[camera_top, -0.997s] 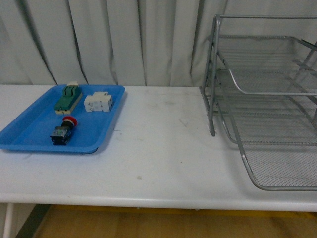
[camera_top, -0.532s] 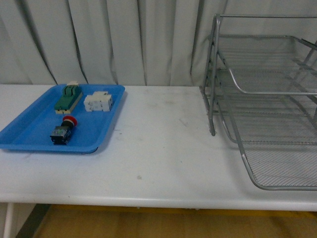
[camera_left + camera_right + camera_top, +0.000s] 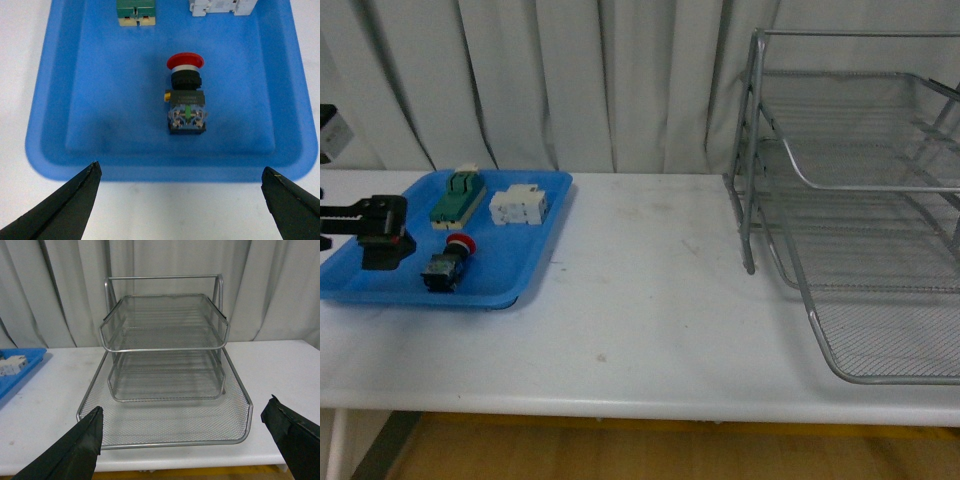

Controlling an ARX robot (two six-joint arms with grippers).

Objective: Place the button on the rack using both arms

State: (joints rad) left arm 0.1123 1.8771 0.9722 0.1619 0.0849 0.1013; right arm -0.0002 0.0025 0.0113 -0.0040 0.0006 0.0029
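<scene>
Ahead of and midway between the left gripper's (image 3: 180,170) wide-open, empty fingers (image 3: 70,205), the button (image 3: 186,95) lies on its side in a blue tray (image 3: 90,100), likely light and rigid, best pinched across its blocky body rather than its slick round cap, while the right gripper (image 3: 182,412) gapes empty.

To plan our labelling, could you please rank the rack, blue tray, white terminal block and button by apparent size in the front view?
1. the rack, though cropped
2. the blue tray
3. the white terminal block and the button look alike; the button sits nearer, so unranked.
</scene>
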